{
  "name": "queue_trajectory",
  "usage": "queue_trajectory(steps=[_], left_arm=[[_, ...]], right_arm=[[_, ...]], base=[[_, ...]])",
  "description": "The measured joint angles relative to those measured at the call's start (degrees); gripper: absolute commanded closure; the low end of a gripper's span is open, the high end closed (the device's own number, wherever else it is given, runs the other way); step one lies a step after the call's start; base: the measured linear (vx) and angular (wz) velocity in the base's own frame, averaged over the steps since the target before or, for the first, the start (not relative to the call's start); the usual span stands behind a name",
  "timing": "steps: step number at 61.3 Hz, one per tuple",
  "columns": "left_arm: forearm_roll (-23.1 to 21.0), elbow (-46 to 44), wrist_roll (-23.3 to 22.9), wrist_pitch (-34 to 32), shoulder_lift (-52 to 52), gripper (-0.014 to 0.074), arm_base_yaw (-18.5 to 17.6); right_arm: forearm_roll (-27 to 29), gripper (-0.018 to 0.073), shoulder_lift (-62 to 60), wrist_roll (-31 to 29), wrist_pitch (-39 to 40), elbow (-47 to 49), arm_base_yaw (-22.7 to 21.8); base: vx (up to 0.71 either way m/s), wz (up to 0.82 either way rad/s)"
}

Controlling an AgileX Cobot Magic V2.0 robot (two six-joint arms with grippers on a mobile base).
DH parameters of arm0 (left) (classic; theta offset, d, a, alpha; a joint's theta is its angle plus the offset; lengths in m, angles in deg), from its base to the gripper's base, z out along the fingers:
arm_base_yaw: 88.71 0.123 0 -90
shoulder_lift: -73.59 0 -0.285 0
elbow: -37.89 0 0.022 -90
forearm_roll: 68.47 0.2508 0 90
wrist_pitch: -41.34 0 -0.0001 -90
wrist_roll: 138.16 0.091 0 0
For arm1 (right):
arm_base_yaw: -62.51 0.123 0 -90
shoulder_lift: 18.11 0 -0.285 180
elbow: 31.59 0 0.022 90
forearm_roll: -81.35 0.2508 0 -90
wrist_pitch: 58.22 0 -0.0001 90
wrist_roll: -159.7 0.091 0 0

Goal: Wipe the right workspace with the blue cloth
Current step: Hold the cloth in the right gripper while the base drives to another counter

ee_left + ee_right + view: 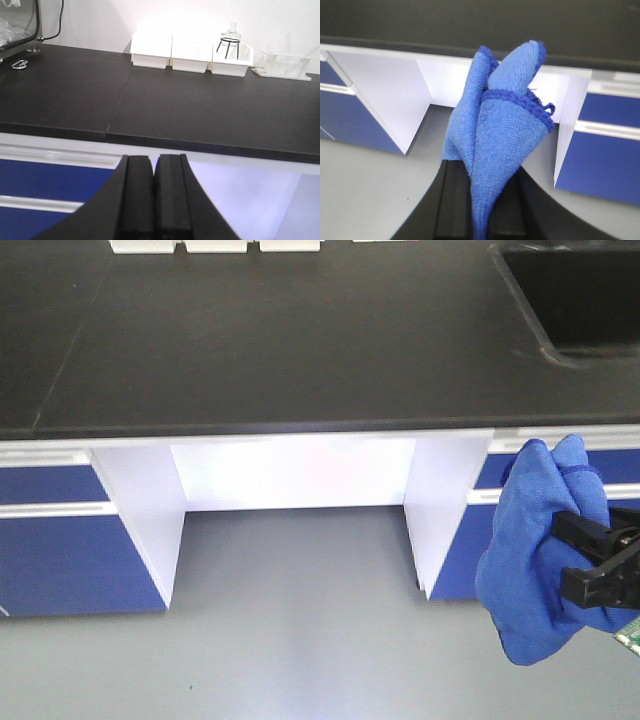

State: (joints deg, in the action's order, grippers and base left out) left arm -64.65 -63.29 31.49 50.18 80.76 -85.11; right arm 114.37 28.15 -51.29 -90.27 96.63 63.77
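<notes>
Benchtop sink (pixel 580 295) appears only frontally; right hand (pixel 568 558) clamps blue cloth (pixel 525 570).

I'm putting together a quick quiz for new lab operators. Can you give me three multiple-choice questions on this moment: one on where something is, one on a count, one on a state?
1. Where is the blue cloth?
A. In the sink.
B. In the right pincer, in front of the blue cabinets.
C. Folded on the floor.

2. How many white bins stand in a row at the back of the benchtop?
A. One.
B. Three.
C. Five.

3. How is the left pincer?
A. Shut, empty.
B. Wide open.
C. Shut on the cloth.

Answers:
1 B, the front view shows the cloth bunched in the pincer below the bench edge.
2 B, the left wrist view shows three side by side.
3 A, its fingers meet with nothing between them.
</notes>
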Motion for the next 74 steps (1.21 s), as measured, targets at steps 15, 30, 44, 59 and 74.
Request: queue_trajectory(steps=[15,30,44,59,74], left_arm=[[0.0,0.0,0.0,0.0,0.0,0.0602,0.0],[0.0,0.0,0.0,0.0,0.0,0.0602,0.0],[0.0,0.0,0.0,0.1,0.0,0.0602,0.0],[0.0,0.0,0.0,0.1,0.0,0.0602,0.0],[0.0,0.0,0.0,0.1,0.0,0.0602,0.0]], right_arm=[[0.0,0.0557,0.0,0.0,0.0,0.0,0.0],[0.0,0.0557,0.0,0.0,0.0,0.0,0.0],[0.1,0.0557,-0.1,0.0,-0.1,0.0,0.0],[0.1,0.0557,-0.1,0.0,-0.1,0.0,0.0],[0.1,0.0557,-0.1,0.0,-0.1,0.0,0.0]], base=[[-0.29,-0.06],[-0.28,-0.01],[-0.27,-0.07],[-0.26,-0.24],[-0.25,-0.47]])
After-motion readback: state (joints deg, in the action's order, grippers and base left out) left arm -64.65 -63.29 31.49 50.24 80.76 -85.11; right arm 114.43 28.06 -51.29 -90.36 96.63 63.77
